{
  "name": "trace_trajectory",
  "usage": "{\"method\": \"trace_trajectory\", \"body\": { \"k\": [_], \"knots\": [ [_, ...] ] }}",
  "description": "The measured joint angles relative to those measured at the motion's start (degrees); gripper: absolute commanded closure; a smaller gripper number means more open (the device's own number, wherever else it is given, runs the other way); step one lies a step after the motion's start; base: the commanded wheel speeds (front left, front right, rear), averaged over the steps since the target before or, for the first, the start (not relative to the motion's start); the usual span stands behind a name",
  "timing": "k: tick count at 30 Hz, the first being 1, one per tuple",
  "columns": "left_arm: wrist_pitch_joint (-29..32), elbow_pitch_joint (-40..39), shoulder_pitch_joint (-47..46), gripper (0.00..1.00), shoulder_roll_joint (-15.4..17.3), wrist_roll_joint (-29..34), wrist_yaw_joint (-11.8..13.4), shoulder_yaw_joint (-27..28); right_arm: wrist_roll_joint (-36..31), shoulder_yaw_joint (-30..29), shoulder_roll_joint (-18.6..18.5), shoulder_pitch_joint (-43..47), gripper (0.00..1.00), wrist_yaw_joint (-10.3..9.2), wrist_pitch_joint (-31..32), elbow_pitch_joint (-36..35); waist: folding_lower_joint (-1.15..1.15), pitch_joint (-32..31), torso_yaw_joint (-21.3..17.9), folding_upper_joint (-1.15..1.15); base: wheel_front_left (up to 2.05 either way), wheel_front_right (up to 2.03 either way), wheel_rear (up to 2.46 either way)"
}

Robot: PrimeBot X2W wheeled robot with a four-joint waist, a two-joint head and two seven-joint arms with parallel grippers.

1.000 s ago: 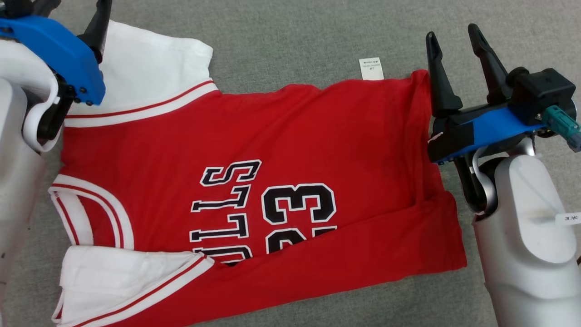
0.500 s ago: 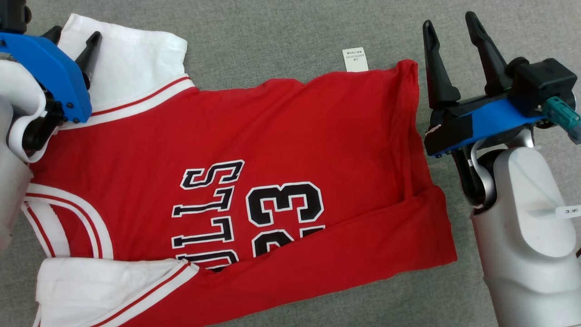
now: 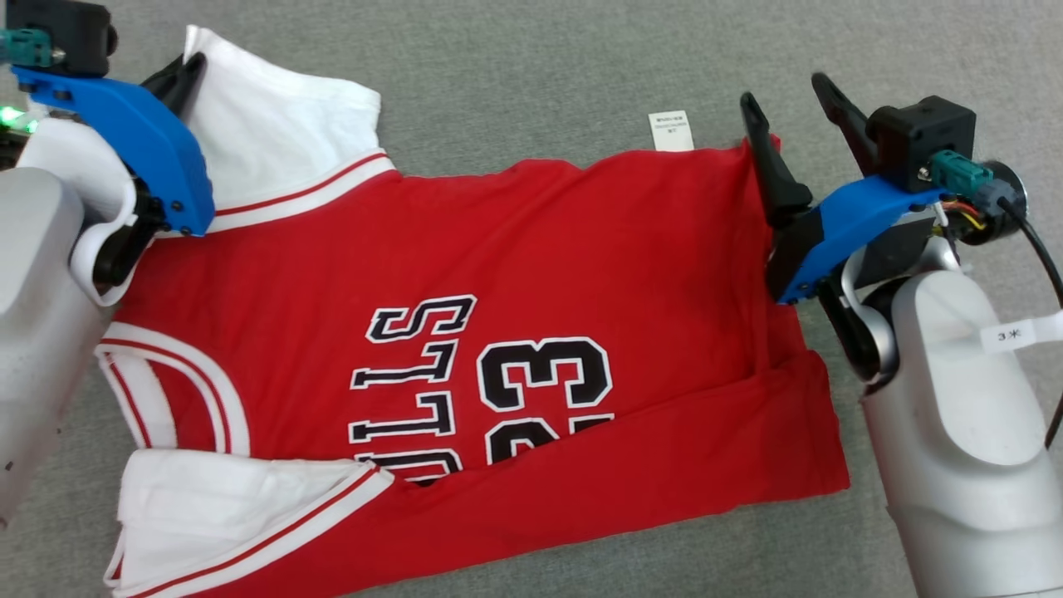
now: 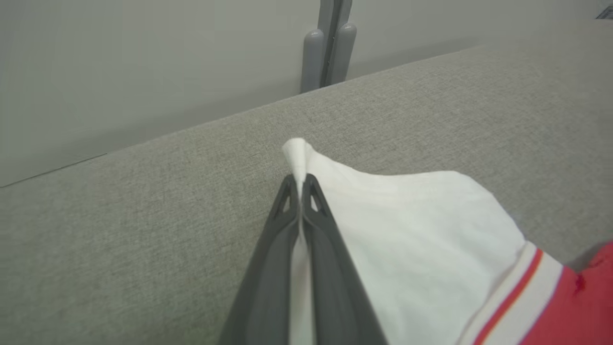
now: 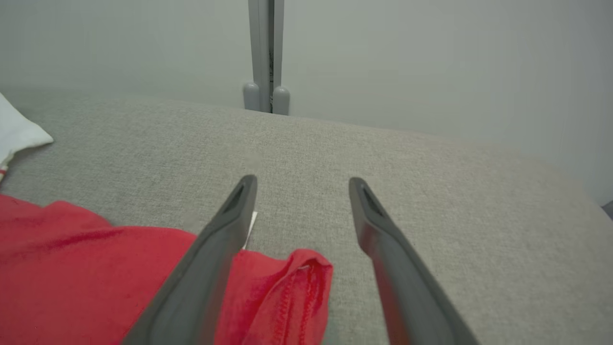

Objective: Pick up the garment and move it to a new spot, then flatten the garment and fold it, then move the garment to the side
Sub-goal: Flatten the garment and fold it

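**Garment flat, collar left, hem right**

Garment [image 3: 581,249] [image 4: 421,230] [image 5: 72,268] lies across the middle of the grey bench [image 3: 515,75]. Its long axis runs left to right, with the collar [image 3: 170,390] toward the left edge and the hem toward the right edge. The near long side is folded up over the front.

Black, white-edged letters "LLS" lie sideways, tops toward the collar. Beside them is a 3, and another digit is half under the fold. A white tag [image 3: 669,131] sticks out at the far side, its print too small to read. A sticker [image 3: 1020,333] on the right forearm shows a 3.

The left end effector [image 3: 178,75] [image 4: 299,191] is pinched on the far white sleeve's corner. The right end effector [image 3: 786,91] [image 5: 301,181] is spread wide over the far hem corner and holds nothing.
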Motion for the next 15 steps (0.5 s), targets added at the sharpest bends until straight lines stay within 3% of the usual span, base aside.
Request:
{"method": "trace_trajectory", "body": {
  "k": [5,12,13,14,15],
  "knots": [
    [-2.4,0.0,-0.9,1.0,-0.6,-1.7,0.0,-2.8,-0.9,-1.8,-2.2,0.7,0.0,0.0,4.5,3.3,0.0,-0.8,1.8,0.0,0.0,0.0,0.0],
    [-4.1,-0.1,-2.5,1.0,-1.5,-3.7,0.0,-5.4,-1.7,-2.8,-2.7,0.7,0.0,0.0,6.2,8.3,0.0,-0.2,3.5,0.0,0.0,0.0,0.0],
    [-4.4,-0.1,-2.7,1.0,-1.5,-4.1,0.0,-5.8,-1.6,-2.9,-2.7,0.6,0.09,0.0,6.4,9.1,0.0,-0.1,3.6,0.0,0.0,0.0,0.0],
    [-4.6,0.0,-2.8,1.0,-1.6,-4.4,0.0,-6.2,-1.6,-2.9,-2.7,0.5,0.72,0.0,6.8,9.7,0.0,-0.1,3.8,0.0,0.0,0.0,0.0],
    [-4.9,0.1,-2.8,1.0,-1.7,-4.7,0.0,-6.5,-1.4,-2.8,-2.8,0.3,1.0,0.0,6.8,10.1,0.0,0.0,4.0,0.0,0.0,0.0,0.0]
  ]
}}
